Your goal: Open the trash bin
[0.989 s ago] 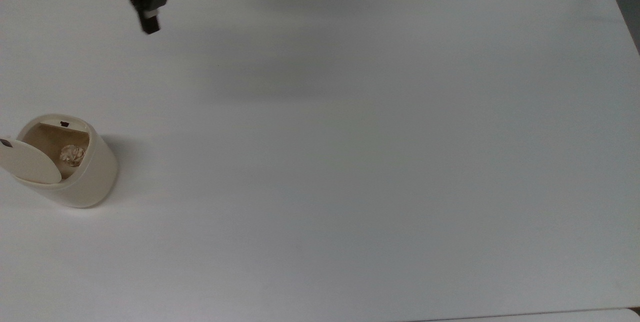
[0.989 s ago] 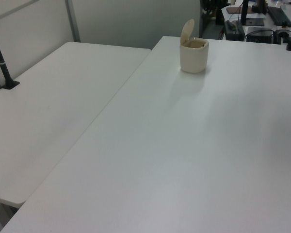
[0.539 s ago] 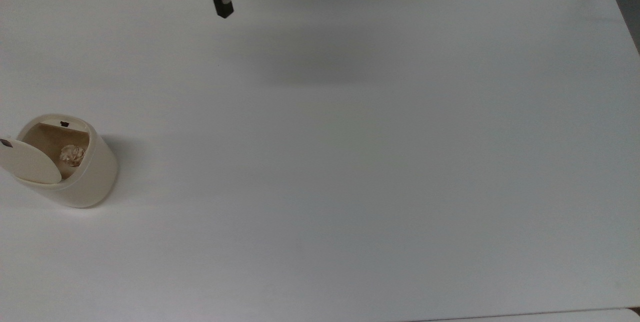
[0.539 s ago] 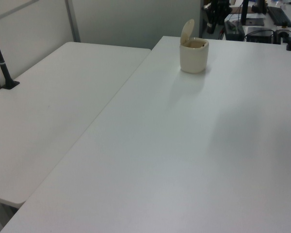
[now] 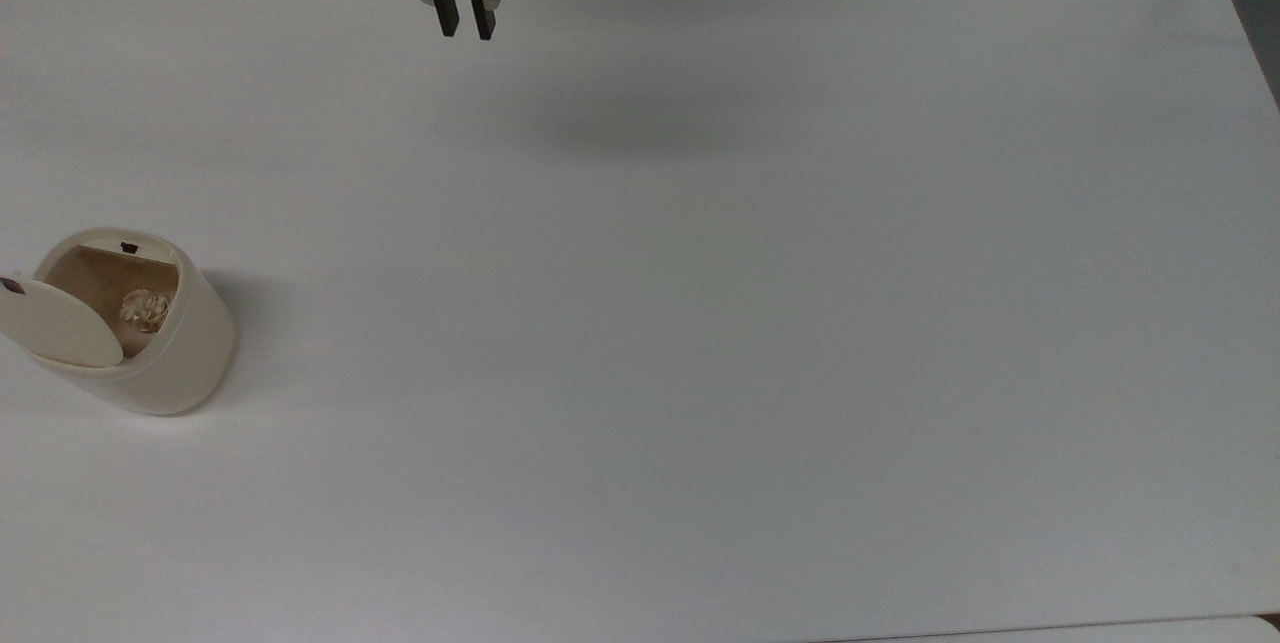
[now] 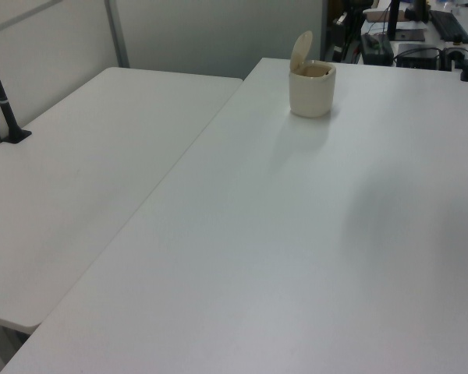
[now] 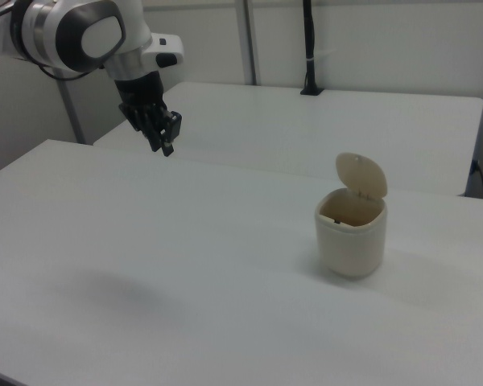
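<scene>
Top view is showing the trash bin (image 5: 150, 343) sitting near the top view's left edge of the white table (image 5: 700, 323), lid (image 5: 55, 328) swung up and standing open on its hinge, the mouth uncovered. A crumpled light-brown wad (image 5: 146, 310) is lying inside the bin. A small black mark is showing on the inner rim at the far side of the opening, and another on the lid's edge.

The gripper (image 5: 467, 23) is hanging over the table's far edge in the top view, well apart from the bin, fingers (image 5: 448, 15) pointing down with a clear gap between them, so it is sitting parted and holding nothing.

Right view is showing the arm (image 7: 80, 36) coming in from the right view's upper left, gripper (image 7: 165, 143) up in the air above the table, bin (image 7: 352, 233) standing upright well off toward the right view's right, lid (image 7: 361, 175) tilted back.

Left view is showing the bin (image 6: 311, 87) at the far end of the table, lid (image 6: 300, 51) raised on the left view's left side of it. A second white table (image 6: 86, 171) is sitting just beside on the left view's left.
</scene>
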Available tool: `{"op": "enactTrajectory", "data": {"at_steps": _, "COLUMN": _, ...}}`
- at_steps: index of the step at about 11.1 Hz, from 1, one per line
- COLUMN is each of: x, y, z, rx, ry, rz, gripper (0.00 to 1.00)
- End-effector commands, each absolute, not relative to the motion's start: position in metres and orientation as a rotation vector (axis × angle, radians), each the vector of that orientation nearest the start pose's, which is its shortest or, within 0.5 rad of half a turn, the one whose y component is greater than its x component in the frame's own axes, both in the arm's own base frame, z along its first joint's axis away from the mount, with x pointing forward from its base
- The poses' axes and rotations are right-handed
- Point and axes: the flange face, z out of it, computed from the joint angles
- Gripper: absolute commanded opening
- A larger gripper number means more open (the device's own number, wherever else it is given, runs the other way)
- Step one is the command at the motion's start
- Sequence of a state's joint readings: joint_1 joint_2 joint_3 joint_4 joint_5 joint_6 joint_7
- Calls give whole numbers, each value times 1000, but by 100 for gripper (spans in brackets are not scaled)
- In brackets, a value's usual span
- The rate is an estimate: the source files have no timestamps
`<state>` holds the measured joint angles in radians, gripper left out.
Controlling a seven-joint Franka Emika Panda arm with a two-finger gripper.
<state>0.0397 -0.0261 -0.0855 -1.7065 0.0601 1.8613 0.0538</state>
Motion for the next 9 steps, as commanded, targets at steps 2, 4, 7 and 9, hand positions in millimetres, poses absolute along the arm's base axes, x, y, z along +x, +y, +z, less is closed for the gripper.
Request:
{"op": "enactTrajectory", "data": {"at_steps": 2, "x": 560, "y": -31, "z": 604, "rx": -3177, "ry": -43, "rz": -235, "gripper": 100}}
{"op": "enactTrajectory", "data": {"at_steps": 4, "x": 558, "y": -31, "z": 601, "rx": -3182, "ry": -57, "rz": -196, "gripper": 100}}
{"op": "enactTrajectory", "data": {"at_steps": 7, "x": 551, "y": -27, "z": 606, "rx": -3166, "ry": -32, "rz": -105, "gripper": 100}}
{"op": "enactTrajectory", "data": {"at_steps": 9, "x": 549, "y": -28, "z": 606, "rx": -3166, "ry": 1, "rz": -81, "gripper": 100}}
